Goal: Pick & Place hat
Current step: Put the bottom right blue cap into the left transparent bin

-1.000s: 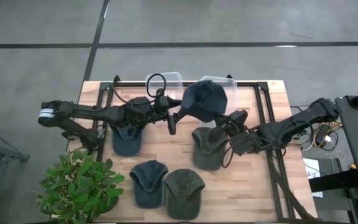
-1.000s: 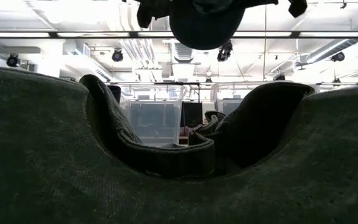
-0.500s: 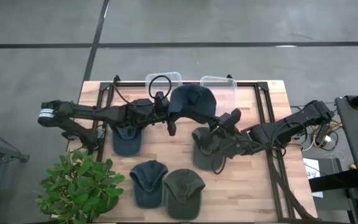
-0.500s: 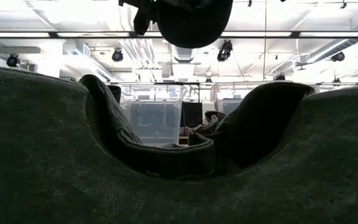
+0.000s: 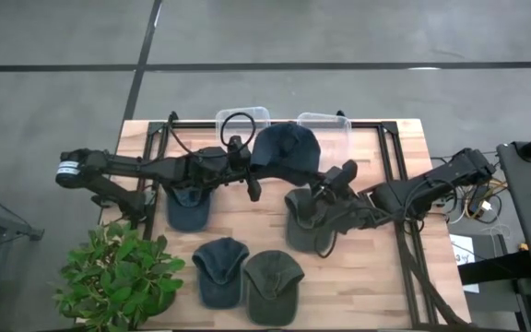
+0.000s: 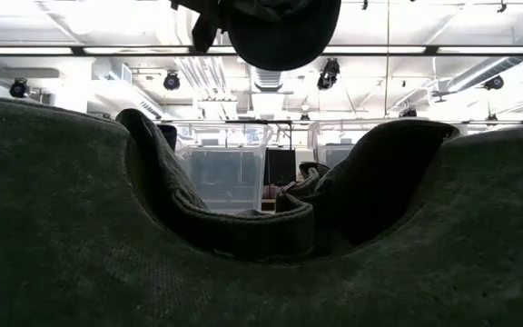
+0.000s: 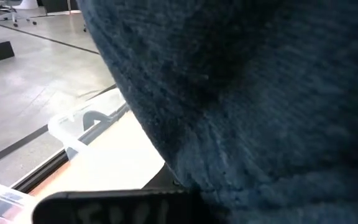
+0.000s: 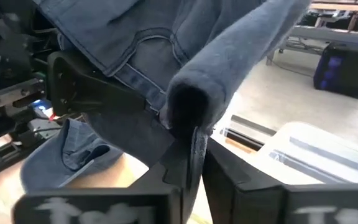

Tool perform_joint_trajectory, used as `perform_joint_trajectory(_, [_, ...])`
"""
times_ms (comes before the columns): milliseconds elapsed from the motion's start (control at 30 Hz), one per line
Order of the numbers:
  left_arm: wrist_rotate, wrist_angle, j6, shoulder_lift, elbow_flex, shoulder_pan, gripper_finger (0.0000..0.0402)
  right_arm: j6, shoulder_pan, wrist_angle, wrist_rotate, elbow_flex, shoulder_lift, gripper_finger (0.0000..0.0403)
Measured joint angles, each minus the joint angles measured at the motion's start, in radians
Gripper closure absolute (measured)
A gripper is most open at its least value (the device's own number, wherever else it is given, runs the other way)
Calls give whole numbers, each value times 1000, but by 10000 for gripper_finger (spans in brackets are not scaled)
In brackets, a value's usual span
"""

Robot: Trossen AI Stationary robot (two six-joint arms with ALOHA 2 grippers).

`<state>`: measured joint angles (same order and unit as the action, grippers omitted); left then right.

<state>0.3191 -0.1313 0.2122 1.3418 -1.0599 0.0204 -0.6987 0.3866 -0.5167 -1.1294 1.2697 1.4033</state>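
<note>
A dark blue hat (image 5: 286,149) hangs in the air over the table's far middle, between my two grippers. My left gripper (image 5: 253,171) reaches in from the left and is shut on the hat's left edge. My right gripper (image 5: 324,184) comes from the right and is shut on the hat's right edge. In the low view the hat (image 6: 280,32) shows at the top, well above the table. In the left wrist view its blue cloth (image 7: 241,93) fills most of the picture. My left gripper holds the hat by its rim at the left side, near the stitched back opening (image 8: 143,59). Its fingers (image 8: 98,93) come in about level from the table's left. The hat is lifted clear of the table. In its own wrist view the cloth hides the contact. My right gripper pinches the hat's curled edge (image 8: 190,102) between its two fingers, at their free ends. The fingers come from the table's right, slanting slightly down. A thin strip of cloth (image 8: 197,149) runs down between them. The hat hangs clear of the table.
Several other hats lie on the table: a blue one (image 5: 189,210) under my left arm, an olive one (image 5: 307,219) under my right gripper, a blue one (image 5: 219,272) and a green one (image 5: 273,286) near the front. Two clear bins (image 5: 325,120) stand at the back, a plant (image 5: 118,277) at the near left. A hat (image 6: 243,236) lies right before the low camera.
My right gripper has carried the hat toward the table's left, up to my left gripper, and rolled somewhat. My left gripper has stayed in place and shut on the hat's left edge. The hat stays lifted clear.
</note>
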Motion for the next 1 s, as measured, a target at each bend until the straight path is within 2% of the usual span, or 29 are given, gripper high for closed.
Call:
perform_joint_trajectory(100, [39, 12, -6, 0, 0, 3, 392, 0, 1, -2, 9, 1, -15, 336])
perform_joint_trajectory(233, [149, 61, -20, -2, 0, 7, 393, 20, 6, -7, 15, 2, -46, 293])
perform_joint_trajectory(333, [216, 100, -21, -8, 0, 17, 393, 43, 10, -61, 57, 2, -74, 267])
perform_joint_trajectory(467, [195, 109, -21, -41, 0, 43, 393, -31, 10, -238, 129, 2, -114, 247])
perform_joint_trajectory(567, [23, 94, -19, -79, 0, 77, 393, -158, 15, -404, 152, -2, -131, 244])
perform_joint_trajectory(733, [-391, 41, 55, -136, 0, 151, 393, -277, 28, -596, 186, -9, -143, 251])
perform_joint_trajectory(833, [-616, 2, 110, -148, 0, 187, 393, -258, 34, -636, 187, -19, -143, 257])
perform_joint_trajectory(1000, [-937, -139, 206, -146, 0, 204, 393, -108, 34, -639, 188, -33, -143, 267])
